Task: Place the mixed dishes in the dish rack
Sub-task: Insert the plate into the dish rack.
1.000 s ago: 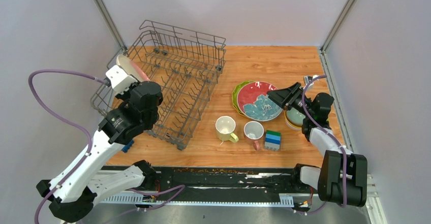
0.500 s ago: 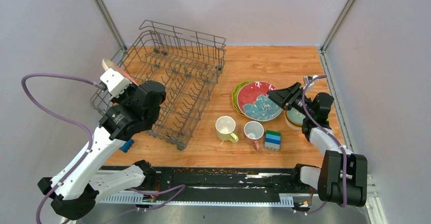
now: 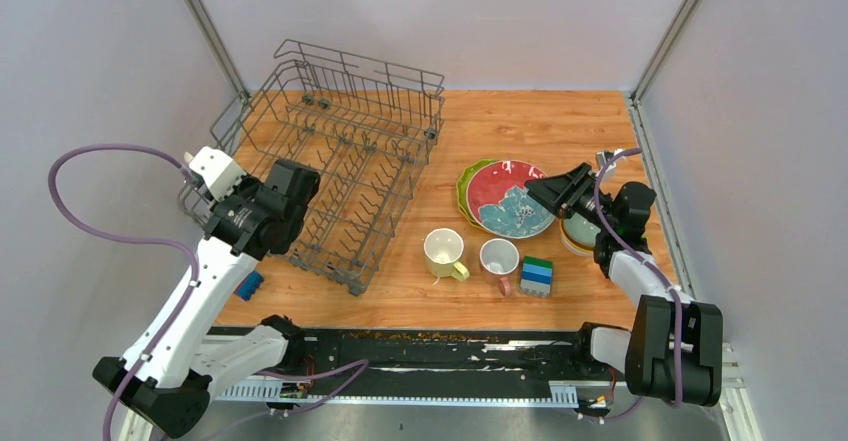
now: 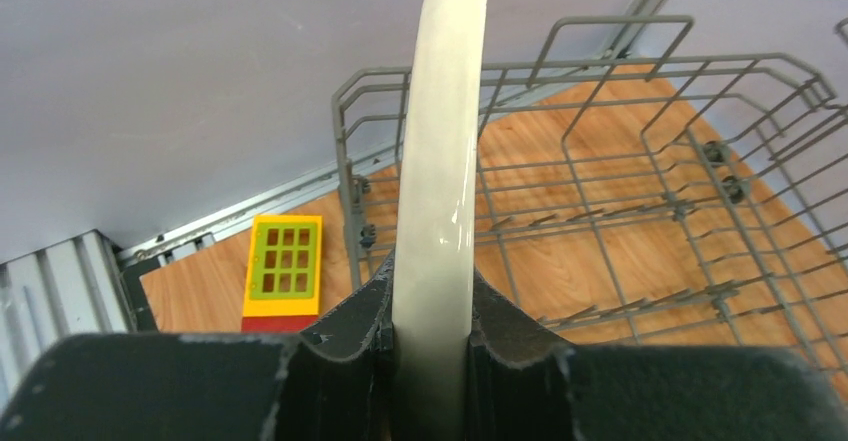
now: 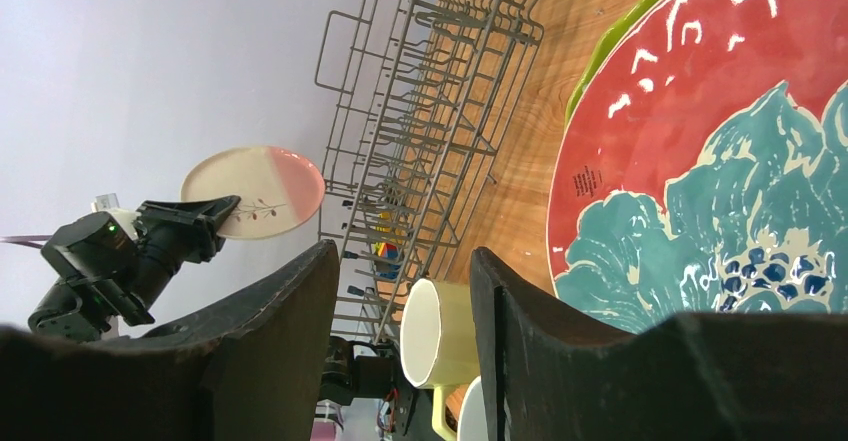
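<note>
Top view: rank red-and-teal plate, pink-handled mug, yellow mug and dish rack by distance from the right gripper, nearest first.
From the right gripper:
1. Red-and-teal plate, the gripper overlaps its right edge in this view.
2. Pink-handled mug, toward the arm bases and slightly left.
3. Yellow mug, further left.
4. Dish rack, far left side.

Grey wire rack (image 3: 370, 81) sits far-left on the counter. The left hand (image 4: 432, 301) grips a pink-white plate (image 5: 255, 191) on edge beside the rack's left wall. A red-teal plate (image 3: 510, 199) lies on a green plate (image 3: 465, 186). The yellow mug (image 3: 443, 252) and white mug (image 3: 499, 258) stand upright nearby.
</note>
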Robot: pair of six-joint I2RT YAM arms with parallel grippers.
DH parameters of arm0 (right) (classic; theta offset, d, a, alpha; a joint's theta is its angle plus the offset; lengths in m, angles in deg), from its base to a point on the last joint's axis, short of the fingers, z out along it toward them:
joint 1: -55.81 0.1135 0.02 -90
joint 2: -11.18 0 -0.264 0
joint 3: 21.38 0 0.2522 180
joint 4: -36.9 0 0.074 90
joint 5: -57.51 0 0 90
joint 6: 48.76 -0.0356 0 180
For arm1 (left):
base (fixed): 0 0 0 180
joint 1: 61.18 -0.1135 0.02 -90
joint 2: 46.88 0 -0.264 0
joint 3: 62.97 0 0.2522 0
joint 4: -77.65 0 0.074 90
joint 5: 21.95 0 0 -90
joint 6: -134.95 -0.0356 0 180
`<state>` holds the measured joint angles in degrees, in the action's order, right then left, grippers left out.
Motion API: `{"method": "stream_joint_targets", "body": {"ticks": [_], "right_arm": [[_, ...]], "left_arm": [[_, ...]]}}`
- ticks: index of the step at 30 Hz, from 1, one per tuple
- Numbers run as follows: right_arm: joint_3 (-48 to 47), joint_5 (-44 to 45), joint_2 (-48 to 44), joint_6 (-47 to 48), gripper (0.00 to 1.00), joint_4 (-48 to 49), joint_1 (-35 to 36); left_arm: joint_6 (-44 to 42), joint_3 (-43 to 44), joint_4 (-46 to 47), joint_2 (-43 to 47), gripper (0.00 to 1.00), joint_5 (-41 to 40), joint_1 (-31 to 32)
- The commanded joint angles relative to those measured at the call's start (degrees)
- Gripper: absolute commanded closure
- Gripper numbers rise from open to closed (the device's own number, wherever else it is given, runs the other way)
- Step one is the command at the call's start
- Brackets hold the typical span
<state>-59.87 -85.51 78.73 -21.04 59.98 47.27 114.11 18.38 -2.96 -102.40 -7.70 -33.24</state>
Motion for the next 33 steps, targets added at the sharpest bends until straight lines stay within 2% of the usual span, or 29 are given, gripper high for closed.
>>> {"method": "stream_joint_targets", "body": {"ticks": [1,10,16,22,28,31,33], "right_arm": [[-2.0,0.4,0.5,0.8,0.48,1.2,-0.2],[-2.3,0.1,1.1,1.5,0.48,0.6,-0.1],[-2.4,0.0,2.4,1.7,0.48,0.8,-0.2],[-2.8,-0.7,4.3,1.4,0.48,1.9,-0.2],[-3.4,-2.0,7.4,0.3,0.48,4.7,-0.2],[-4.4,-3.3,9.8,-0.3,0.48,6.3,-0.3],[-5.1,-4.5,12.1,-1.1,0.48,7.8,-0.6]], "left_arm": [[7.6,0.0,-1.0,-0.2,1.00,-3.6,-1.9],[8.2,-3.1,1.1,-1.3,1.00,-1.4,-5.1],[6.1,-5.3,6.1,-1.5,1.00,1.2,-7.8],[8.6,-5.4,6.4,-3.7,1.00,2.7,-9.5],[22.6,-1.0,-6.3,-9.4,1.00,1.7,-9.5],[33.8,2.3,-14.8,-13.3,1.00,1.4,-9.5],[34.4,4.5,-17.0,-15.3,1.00,1.4,-9.4]]}}
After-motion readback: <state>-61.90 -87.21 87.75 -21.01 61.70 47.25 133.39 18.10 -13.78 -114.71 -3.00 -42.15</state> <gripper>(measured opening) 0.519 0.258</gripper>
